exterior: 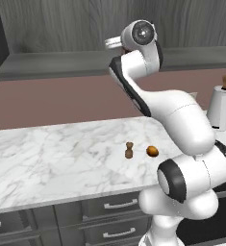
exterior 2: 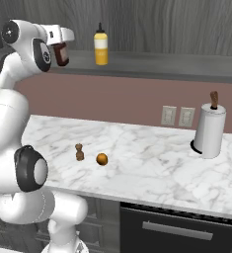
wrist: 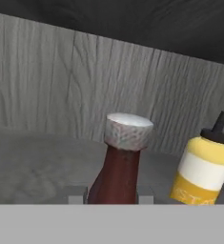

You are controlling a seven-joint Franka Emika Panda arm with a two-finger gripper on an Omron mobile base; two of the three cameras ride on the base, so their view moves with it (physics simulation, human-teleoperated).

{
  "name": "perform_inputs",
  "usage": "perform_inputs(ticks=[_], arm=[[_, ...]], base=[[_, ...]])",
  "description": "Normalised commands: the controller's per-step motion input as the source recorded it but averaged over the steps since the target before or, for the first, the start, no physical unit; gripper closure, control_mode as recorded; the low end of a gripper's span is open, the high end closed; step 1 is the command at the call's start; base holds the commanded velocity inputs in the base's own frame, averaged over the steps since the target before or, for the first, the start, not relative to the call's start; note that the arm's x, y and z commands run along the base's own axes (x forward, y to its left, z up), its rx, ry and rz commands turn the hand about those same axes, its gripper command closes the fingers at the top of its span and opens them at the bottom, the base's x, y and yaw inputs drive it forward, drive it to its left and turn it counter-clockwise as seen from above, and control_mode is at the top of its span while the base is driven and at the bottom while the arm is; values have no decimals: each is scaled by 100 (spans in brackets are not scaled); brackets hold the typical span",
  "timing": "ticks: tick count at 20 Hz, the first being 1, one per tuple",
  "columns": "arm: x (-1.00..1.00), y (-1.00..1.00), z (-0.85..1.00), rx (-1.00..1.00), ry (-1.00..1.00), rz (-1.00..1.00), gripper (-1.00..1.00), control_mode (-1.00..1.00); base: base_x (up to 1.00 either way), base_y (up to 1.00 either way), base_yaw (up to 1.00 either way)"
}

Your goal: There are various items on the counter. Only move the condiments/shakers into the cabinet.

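Gripping the dark red-brown sauce bottle (wrist: pixel 117 167) at the cabinet (exterior 2: pixel 186 24) shelf ledge, claw (exterior 2: pixel 61 54) clamped on it, yellow squeeze bottle (exterior 2: pixel 100 45) beside, wooden shaker (exterior 2: pixel 79 152) and orange fruit (exterior 2: pixel 102 159) on bench (exterior 2: pixel 152 163).

Glossy white rounded arm (exterior: pixel 182 115) segments, dark joint bands.

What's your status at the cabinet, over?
Gripper shut on sauce bottle, up at cabinet shelf. Yellow squeeze bottle already on shelf beside it. Wooden shaker and orange fruit on counter. Nothing in the way.
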Motion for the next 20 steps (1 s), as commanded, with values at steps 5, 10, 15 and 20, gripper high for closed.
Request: perform_inputs(ticks=[5,10,15,20], arm=[[55,-7,0,3,3,0,100,-100],[19,-12,-5,3,1,5,100,-100],[26,0,-45,0,9,4,100,-100],[23,0,-34,0,4,4,100,-100]], base=[[0,0,0],[0,0,0],[0,0,0],[0,0,0]])
